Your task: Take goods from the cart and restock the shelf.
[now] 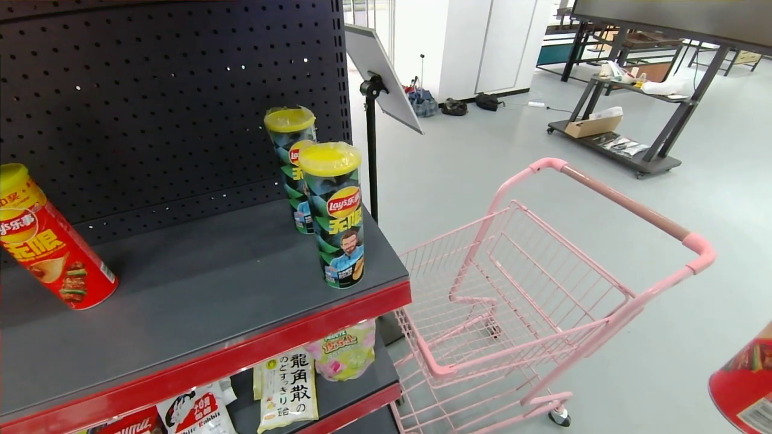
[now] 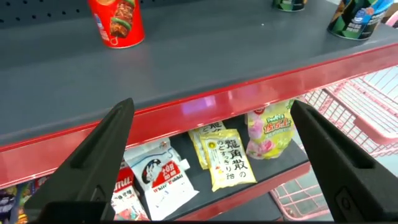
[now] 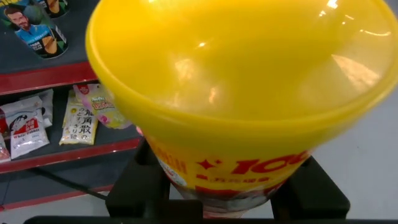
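1. Three chip cans stand on the top shelf (image 1: pixel 181 301): a red can (image 1: pixel 51 241) at far left of the head view frame, plus 2 green cans w/ yellow lids at the shelf's right end.
2. Front green can (image 1: pixel 338 217) sits near the shelf's red front edge. Rear green can (image 1: pixel 291 163) is just behind it, close to the black pegboard (image 1: pixel 151 90). Can't tell if the two touch.
3. R tool (image 3: pixel 227 196) pinches a fourth can, the held red can (image 3: pixel 236 81), high on its body. Black fingers (image 3: pixel 140 186) press on both sides, and the yellow lid faces the wrist cam. Part of the held red can (image 1: pixel 745 392) shows at the lower right corner of the head view frame, well apart from the shelf and right of the cart.
4. L tool (image 2: pixel 211 168) has its fingers (image 2: pixel 93 162) spread wide apart. It hangs in front of the shelf's red edge, facing the lower tier.
5. Lower tier holds snack bags side by side: white bag (image 1: pixel 196 413), yellow bag (image 1: pixel 286 389), pink-green bag (image 1: pixel 345 355).
6. Pink cart (image 1: pixel 627 205) stands just right of the shelf, centre-right of the head view frame, on the grey floor (image 1: pixel 482 150).
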